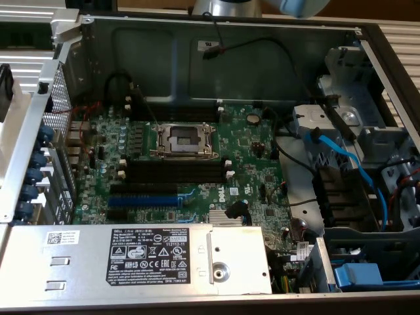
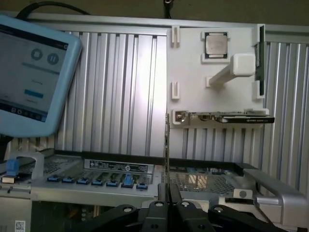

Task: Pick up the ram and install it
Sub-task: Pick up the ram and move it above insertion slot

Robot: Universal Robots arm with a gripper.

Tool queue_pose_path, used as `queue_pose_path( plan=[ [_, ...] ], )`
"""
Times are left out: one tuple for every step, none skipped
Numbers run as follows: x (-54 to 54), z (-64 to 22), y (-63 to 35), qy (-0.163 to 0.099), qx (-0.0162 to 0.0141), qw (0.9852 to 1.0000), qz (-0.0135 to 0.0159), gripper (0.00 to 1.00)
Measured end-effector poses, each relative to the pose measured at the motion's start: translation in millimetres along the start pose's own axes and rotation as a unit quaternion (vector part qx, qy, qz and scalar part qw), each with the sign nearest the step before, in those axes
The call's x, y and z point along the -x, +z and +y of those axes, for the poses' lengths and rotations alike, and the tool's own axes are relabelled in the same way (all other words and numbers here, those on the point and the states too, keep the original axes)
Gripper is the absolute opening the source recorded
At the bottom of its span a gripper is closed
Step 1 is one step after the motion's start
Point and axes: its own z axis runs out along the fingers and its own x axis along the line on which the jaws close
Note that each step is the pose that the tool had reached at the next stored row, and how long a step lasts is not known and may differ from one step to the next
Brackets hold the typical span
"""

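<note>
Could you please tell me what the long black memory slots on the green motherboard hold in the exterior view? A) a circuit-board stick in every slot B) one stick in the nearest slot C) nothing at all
C: the long black memory slots on the green motherboard lie bare, with nothing standing in them.
</note>
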Motion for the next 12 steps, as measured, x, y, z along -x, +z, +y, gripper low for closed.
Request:
queue_pose_path(
  plan=[
    [-0.2, -4.1, -0.1, 0.000, 0.0008, 1.0000, 0.0000, 0.12],
    [-0.4, -8.1, -0.2, 0.000, 0.0016, 1.0000, -0.0001, 0.12],
    [-0.6, -12.3, -0.2, 0.000, 0.0021, 1.0000, -0.0001, 0.12],
    [-0.9, -16.7, -0.3, 0.000, 0.0025, 1.0000, -0.0001, 0.12],
    [-1.0, -21.3, -0.3, 0.000, 0.0027, 1.0000, -0.0001, 0.12],
    [-1.3, -25.9, -0.4, 0.000, 0.0029, 1.0000, -0.0001, 0.12],
    [-1.5, -30.4, -0.4, -0.001, 0.0031, 1.0000, -0.0001, 0.12],
    [-1.7, -35.0, -0.5, -0.001, 0.0032, 1.0000, -0.0001, 0.12],
    [-1.9, -39.6, -0.6, -0.001, 0.0033, 1.0000, -0.0001, 0.12],
    [-2.1, -44.0, -0.7, -0.001, 0.0035, 1.0000, -0.0001, 0.12],
    [-2.3, -48.5, -0.8, -0.001, 0.0036, 1.0000, -0.0001, 0.12],
    [-2.6, -53.2, -0.9, -0.001, 0.0037, 1.0000, -0.0001, 0.12]
  ],
)
